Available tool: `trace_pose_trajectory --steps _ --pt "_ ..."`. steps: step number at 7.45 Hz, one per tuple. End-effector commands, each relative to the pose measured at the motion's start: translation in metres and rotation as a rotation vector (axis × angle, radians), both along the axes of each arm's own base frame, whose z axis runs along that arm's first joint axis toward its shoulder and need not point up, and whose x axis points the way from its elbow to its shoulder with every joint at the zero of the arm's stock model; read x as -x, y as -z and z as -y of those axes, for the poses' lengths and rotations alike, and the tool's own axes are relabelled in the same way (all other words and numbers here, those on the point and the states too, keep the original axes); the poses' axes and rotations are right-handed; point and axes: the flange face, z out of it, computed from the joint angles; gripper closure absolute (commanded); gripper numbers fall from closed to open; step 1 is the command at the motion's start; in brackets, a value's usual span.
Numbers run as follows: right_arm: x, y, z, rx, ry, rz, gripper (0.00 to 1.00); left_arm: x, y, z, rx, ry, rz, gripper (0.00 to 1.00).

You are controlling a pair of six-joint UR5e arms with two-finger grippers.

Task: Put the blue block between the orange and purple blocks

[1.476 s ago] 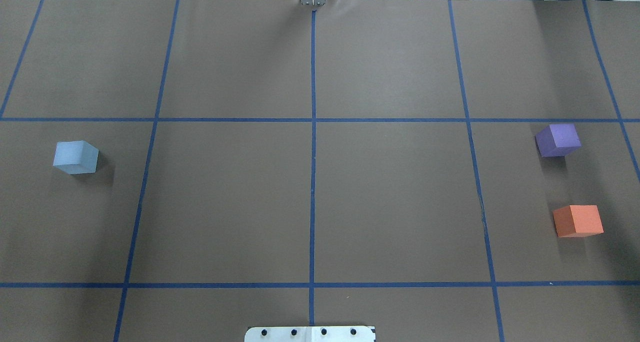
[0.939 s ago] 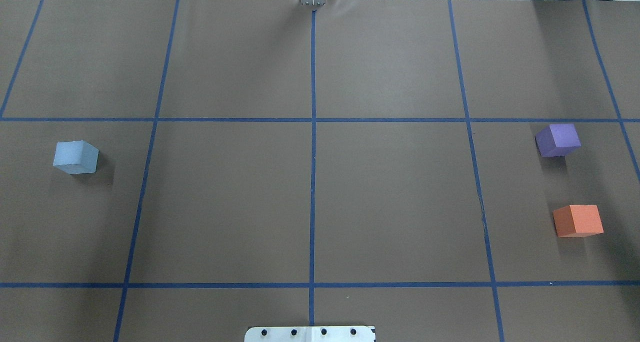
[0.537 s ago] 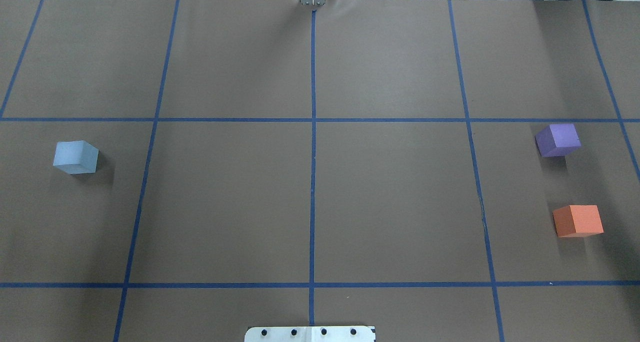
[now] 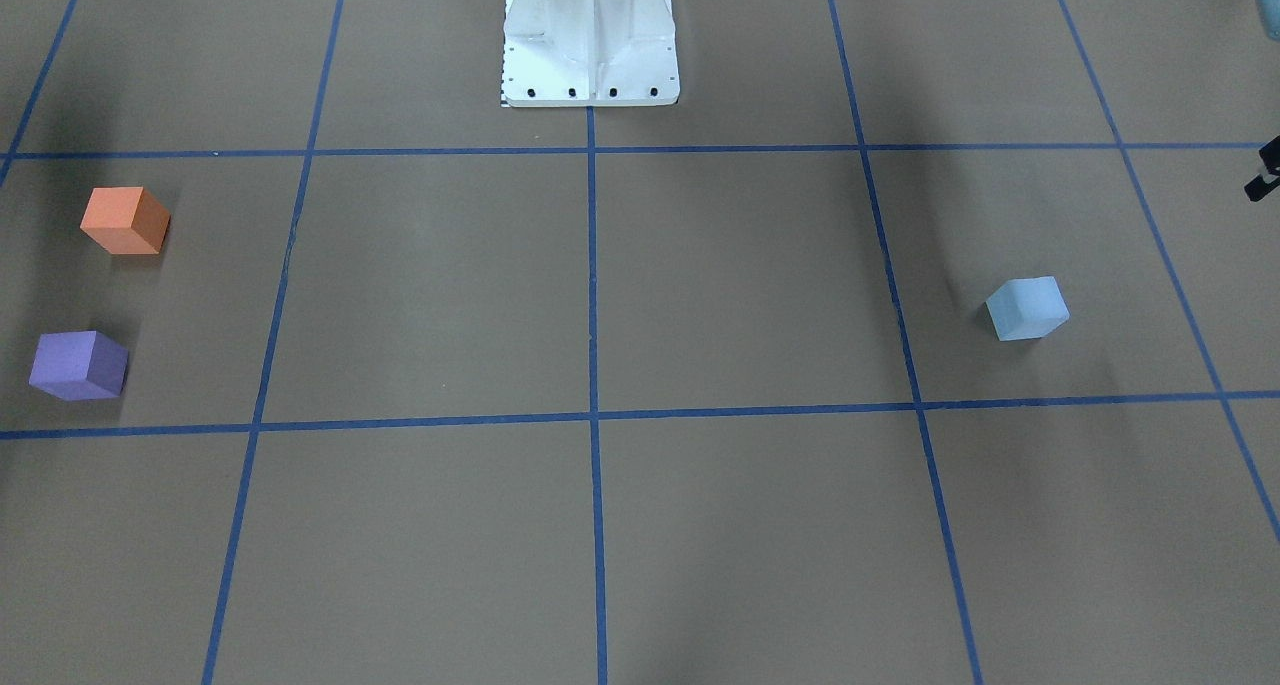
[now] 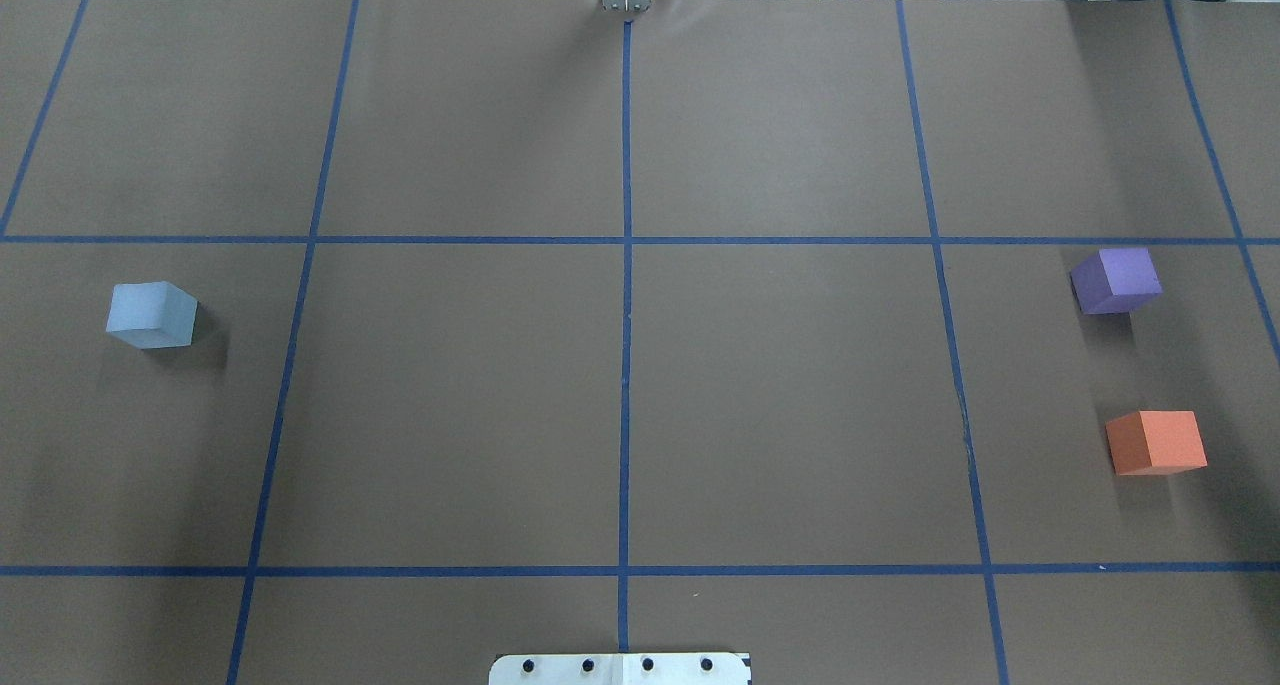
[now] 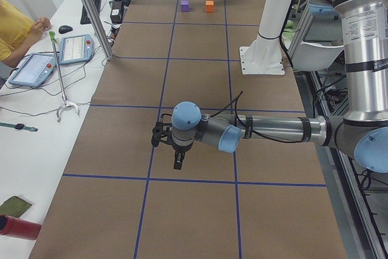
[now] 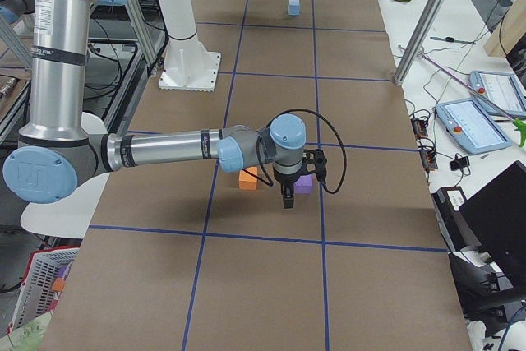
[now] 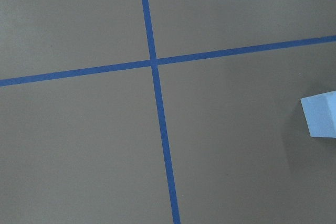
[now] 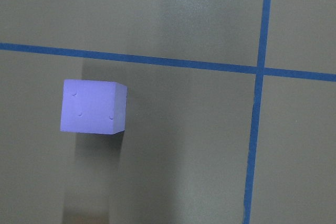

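The light blue block [image 5: 152,315] sits on the brown table at the robot's left; it also shows in the front view [image 4: 1027,308] and at the edge of the left wrist view [image 8: 320,115]. The purple block [image 5: 1115,280] and the orange block [image 5: 1155,442] sit apart at the robot's right, with a gap between them. My left gripper [image 6: 177,165] hangs above the table at the left end, beside the blue block. My right gripper [image 7: 286,201] hangs near the purple block [image 9: 93,106]. I cannot tell whether either is open or shut.
The white robot base [image 4: 590,55] stands at the table's near middle edge. Blue tape lines [image 5: 625,315] form a grid on the brown paper. A seated operator [image 6: 15,28], tablets and metal posts [image 6: 91,10] are along the far side.
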Motion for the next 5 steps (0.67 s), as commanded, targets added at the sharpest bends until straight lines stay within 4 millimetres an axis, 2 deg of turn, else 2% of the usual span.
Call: trace_pose_trajectory --steps 1,3,4,5 --pt "0.0 -0.001 0.0 0.003 -0.001 0.0 0.0 -0.089 0.027 0.012 0.126 -0.002 -0.039 0.0" --pt "0.001 -0.002 0.0 0.002 0.001 0.002 0.0 -0.144 0.055 0.024 0.191 -0.005 -0.061 0.0" --pt "0.001 -0.002 -0.001 0.003 0.0 0.002 0.0 -0.173 0.064 0.029 0.177 0.015 -0.012 0.0" --pt "0.001 -0.002 -0.001 0.002 0.001 0.004 0.0 -0.203 0.063 0.025 0.192 0.023 0.026 0.0"
